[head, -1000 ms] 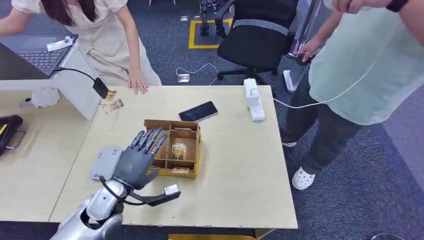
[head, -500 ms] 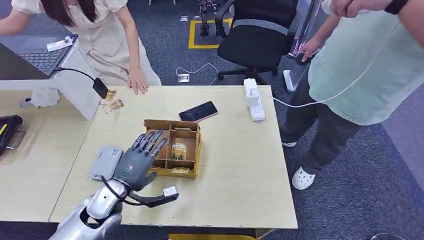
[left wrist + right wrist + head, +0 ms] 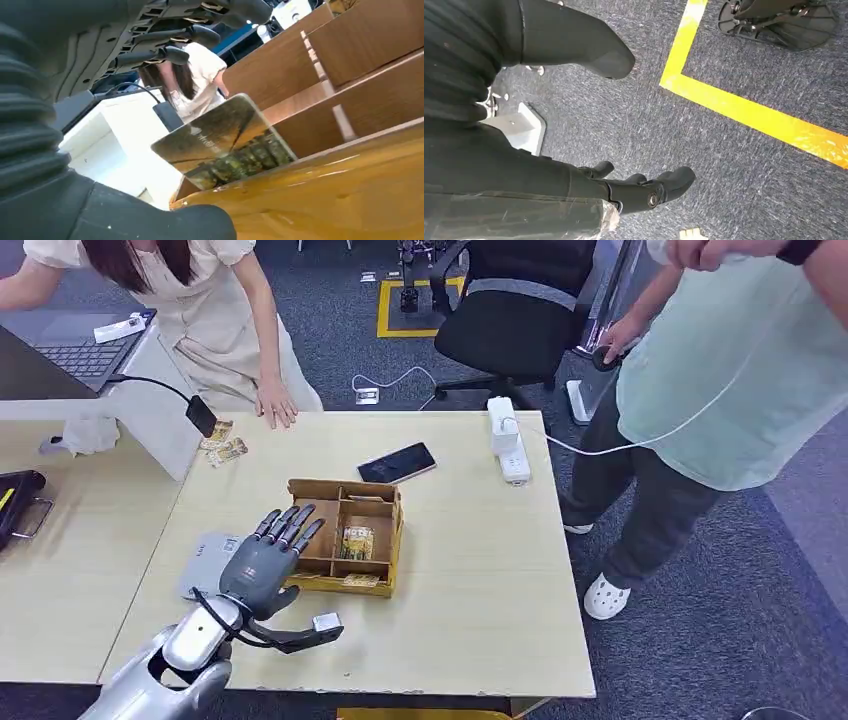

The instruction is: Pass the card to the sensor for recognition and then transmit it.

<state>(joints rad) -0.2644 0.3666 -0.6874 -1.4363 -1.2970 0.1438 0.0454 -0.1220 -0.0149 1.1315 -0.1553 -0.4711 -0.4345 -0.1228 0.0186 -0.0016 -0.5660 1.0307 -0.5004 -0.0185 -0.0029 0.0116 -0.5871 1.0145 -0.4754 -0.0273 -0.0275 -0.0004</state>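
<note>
A wooden compartment box (image 3: 394, 532) sits mid-table with a patterned card (image 3: 356, 541) in its middle slot and another card (image 3: 361, 581) at its near edge. My left hand (image 3: 265, 562) hovers at the box's left side, fingers spread over the left compartment, holding nothing. In the left wrist view a card (image 3: 225, 141) leans up at the box wall (image 3: 350, 90), between my thumb (image 3: 200, 226) and the fingers (image 3: 175, 52) without touching either. A grey flat sensor (image 3: 203, 560) lies on the table, partly under my hand. My right hand (image 3: 639, 192) hangs over the carpet, holding nothing.
A black scanner head (image 3: 201, 416) on a cable hangs at the white stand, loose cards (image 3: 226, 451) beneath it. A phone (image 3: 397, 462) and a power strip (image 3: 507, 437) lie at the far side. One person leans on the table's far edge, another stands at the right.
My left hand has come down a little, still at the left side of the box. The box and cards have not moved.
</note>
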